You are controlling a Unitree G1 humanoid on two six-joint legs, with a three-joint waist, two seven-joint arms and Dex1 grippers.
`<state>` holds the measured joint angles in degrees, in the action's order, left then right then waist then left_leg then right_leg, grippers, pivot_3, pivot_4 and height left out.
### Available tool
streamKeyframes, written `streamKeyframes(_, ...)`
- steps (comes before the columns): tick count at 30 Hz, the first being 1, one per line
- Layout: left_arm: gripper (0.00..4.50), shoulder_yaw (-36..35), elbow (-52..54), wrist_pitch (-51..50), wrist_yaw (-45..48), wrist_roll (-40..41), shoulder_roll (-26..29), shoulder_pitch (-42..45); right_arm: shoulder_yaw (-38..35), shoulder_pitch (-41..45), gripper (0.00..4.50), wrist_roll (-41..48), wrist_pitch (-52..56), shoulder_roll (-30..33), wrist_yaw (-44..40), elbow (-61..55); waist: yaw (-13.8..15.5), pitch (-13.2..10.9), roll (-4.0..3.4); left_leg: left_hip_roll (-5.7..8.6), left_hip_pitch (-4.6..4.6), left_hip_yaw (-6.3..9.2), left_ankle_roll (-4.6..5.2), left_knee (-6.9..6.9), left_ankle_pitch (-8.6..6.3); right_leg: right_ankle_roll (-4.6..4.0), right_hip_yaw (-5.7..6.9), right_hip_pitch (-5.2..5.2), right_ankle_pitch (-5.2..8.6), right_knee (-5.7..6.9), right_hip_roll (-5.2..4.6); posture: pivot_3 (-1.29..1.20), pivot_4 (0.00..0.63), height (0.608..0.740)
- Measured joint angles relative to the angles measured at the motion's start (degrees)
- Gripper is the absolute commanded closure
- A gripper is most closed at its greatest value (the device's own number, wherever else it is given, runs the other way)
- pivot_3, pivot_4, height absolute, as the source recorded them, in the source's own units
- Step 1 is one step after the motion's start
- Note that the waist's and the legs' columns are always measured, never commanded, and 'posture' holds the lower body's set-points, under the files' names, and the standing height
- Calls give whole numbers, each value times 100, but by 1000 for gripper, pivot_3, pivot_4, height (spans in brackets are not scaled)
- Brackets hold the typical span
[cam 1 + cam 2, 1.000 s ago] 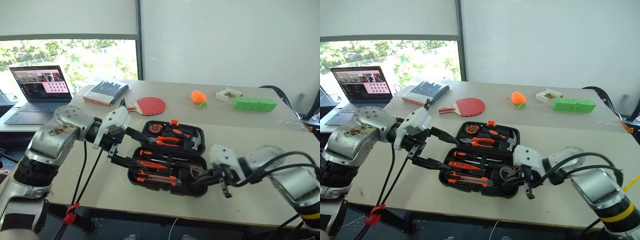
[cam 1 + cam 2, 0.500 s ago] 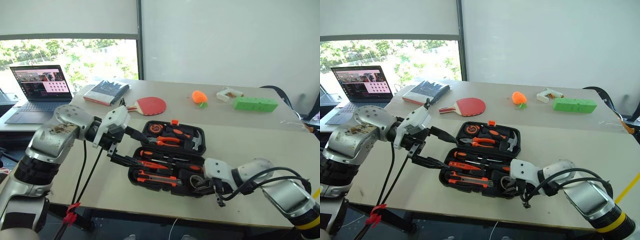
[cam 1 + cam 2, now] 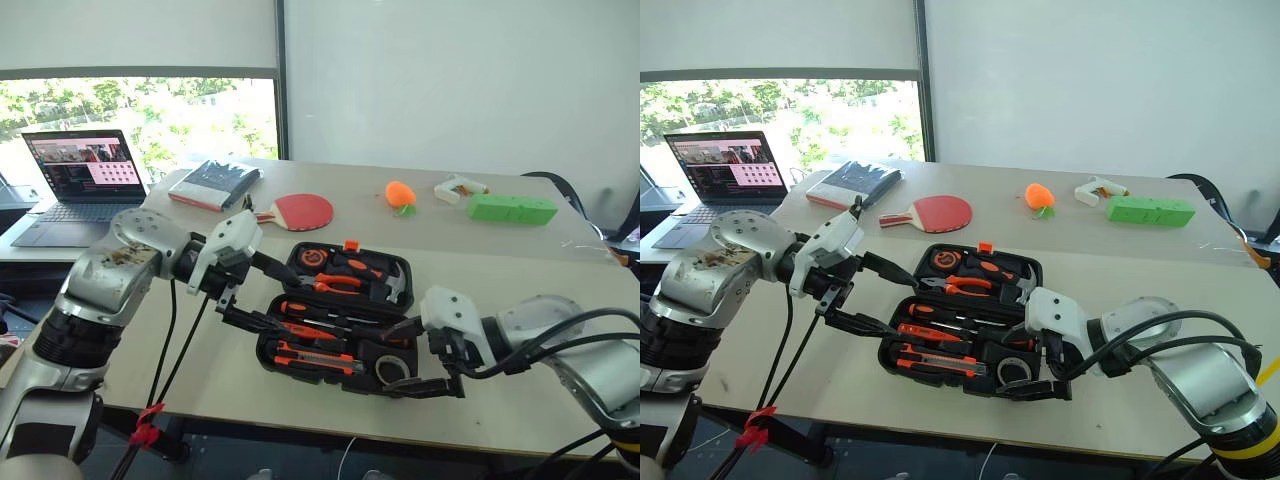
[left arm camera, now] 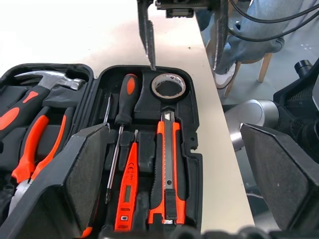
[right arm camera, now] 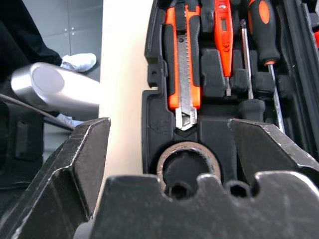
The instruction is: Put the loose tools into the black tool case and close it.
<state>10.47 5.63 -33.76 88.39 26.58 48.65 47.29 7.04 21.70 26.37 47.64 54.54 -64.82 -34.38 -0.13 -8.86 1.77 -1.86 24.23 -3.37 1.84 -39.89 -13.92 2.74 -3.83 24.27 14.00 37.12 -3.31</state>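
Case (image 3: 335, 322) lies open, long axis left-right, tape (image 3: 391, 368) seated at its near-right end just beside the wide-open, empty right gripper (image 3: 415, 356); left gripper (image 3: 255, 294), also wide, hovers at its left end.

Both arms silver-grey metal, rounded cylindrical housings at the joints. Left arm's upper housing scuffed, with brownish smudges on top. White angular wrist shell leads to left gripper (image 3: 254, 295), two long black tapering fingers. Two black cables hang from left forearm, bound lower down by a red tie. Right arm same silver finish, black cables looping along it, a yellow band near picture's edge. Right gripper (image 3: 417, 353): white wrist block, black fingers with flat pads.
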Motion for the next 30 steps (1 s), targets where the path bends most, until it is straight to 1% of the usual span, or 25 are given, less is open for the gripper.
streamKeyframes(4, 0, 40, -171, 122, -27, -186, 13, -10, -81, -300, 27, -91, -20, -6, 327, 50, 2, 0, 0, 2, 1, -4, 0, 0, 0, 0, 0, 1, 0, 0, 0, 0, 150, 736)
streamKeyframes(5, 0, 45, -264, 161, -90, -268, 34, -39, -185, -405, 27, -98, -31, -19, 432, 120, 2, 0, 0, 2, 1, -6, 0, 0, 0, 0, 0, 1, 0, -1, 0, 0, 150, 736)
streamKeyframes(6, 0, 47, -439, 271, -271, -456, 59, -121, -453, -571, 27, -108, -55, -67, 615, 238, 6, 0, 0, 2, -1, -7, 0, 0, 0, 0, -1, -2, 0, 0, -1, 0, 150, 736)
streamKeyframes(7, 0, 43, -626, 327, -460, -631, 91, -233, -710, -692, 535, -130, -68, -119, 775, 363, 11, 0, 0, 3, -1, -8, 0, 0, 0, 0, -1, -1, 0, 0, -1, 0, 150, 736)
streamKeyframes(9, 533, 38, -1001, 372, -786, -885, 119, -467, -1132, -830, 1045, -153, -67, -178, 1048, 610, -1, 0, 0, 2, -1, -9, 0, 1, 0, 0, -2, 1, -1, 2, -1, 0, 150, 736)
streamKeyframes(10, 732, 39, -1219, 391, -994, -1015, 110, -589, -1365, -911, 1415, -172, -62, -200, 1228, 762, -2, -1, 3, 0, -1, -10, 0, 2, 0, 0, -2, 2, -1, 2, 1, 0, 150, 736)
streamKeyframes(11, 1110, 33, -1376, 407, -1180, -1123, 101, -645, -1505, -964, 1746, -216, -66, -239, 1352, 871, 1, -2, 4, -1, -1, -10, 0, 1, 0, -1, 0, 1, -1, 2, 1, 0, 150, 736)
streamKeyframes(12, 1393, 23, -1634, 468, -1431, -1305, 95, -713, -1647, -1059, 2006, -293, -78, -251, 1522, 1047, 4, -2, 4, 1, 1, -11, 0, 2, 0, -1, 0, 3, -1, 2, 0, 0, 150, 736)
streamKeyframes(14, 2124, 22, -1886, 547, -1683, -1494, 61, -734, -1694, -1150, 2789, -429, -139, -305, 1725, 1301, 5, -3, 7, 1, 2, -15, 0, 2, 0, 0, 0, 1, -1, 0, -1, 0, 150, 736)
streamKeyframes(15, 2560, 22, -2003, 610, -1797, -1575, 13, -737, -1683, -1172, 3168, -499, -189, -377, 1815, 1428, 7, -3, 7, 3, 3, -18, 0, 1, 0, 0, -1, 3, -1, 0, -2, 0, 150, 736)
streamKeyframes(16, 2849, 22, -2055, 632, -1864, -1626, -37, -742, -1638, -1182, 3498, -565, -262, -412, 1883, 1525, 7, -3, 7, 3, 5, -20, 0, 1, 0, 0, -1, 4, -1, 1, -3, 0, 150, 736)
streamKeyframes(18, 3565, 68, -2195, 762, -2038, -1772, -297, -742, -1335, -1166, 4161, -859, -629, -466, 1991, 1773, 19, -3, 7, 3, 4, -24, 0, 1, 0, 1, 0, 2, -1, 0, -3, 0, 150, 736)
streamKeyframes(19, 3753, 108, -2228, 774, -2061, -1803, -359, -742, -1237, -1160, 4409, -933, -706, -488, 1998, 1829, 18, -3, 7, 3, 4, -24, 0, 0, 0, 1, -1, 2, -2, 0, -3, 0, 150, 736)
streamKeyframes(20, 4329, 191, -2281, 828, -2104, -1882, -462, -742, -1056, -1128, 4500, -1048, -861, -585, 2004, 1957, 14, -3, 7, 3, 5, -25, 0, 1, 0, 1, -1, 3, -1, -1, -2, 0, 150, 736)
streamKeyframes(21, 4426, 199, -2302, 846, -2120, -1902, -490, -742, -1008, -1107, 4500, -1059, -885, -615, 2006, 1997, 13, -3, 7, 3, 4, -25, 0, 1, 0, 1, -1, 2, -1, -1, -2, 0, 150, 736)
streamKeyframes(25, 4426, 389, -2310, 862, -2137, -2050, -668, -752, -565, -881, 4500, -1236, -1083, -833, 1988, 2194, -21, -3, 7, 2, 4, -24, 0, 3, 0, 0, -2, 5, -2, 2, 0, 0, 150, 736)
streamKeyframes(28, 4426, 483, -2089, 823, -2124, -2074, -806, -947, -320, -768, 4500, -1297, -1102, -894, 1920, 2193, -32, -3, 7, 1, 4, -21, 0, 4, 0, 0, -2, 4, -2, 1, -1, 0, 150, 736)
streamKeyframes(30, 4426, 485, -1841, 693, -2071, -2050, -786, -1115, -208, -771, 4500, -1273, -1104, -893, 1751, 2138, -43, -3, 7, 1, 5, -16, 0, 4, 0, 0, -2, 5, -2, 0, -1, 0, 150, 736)
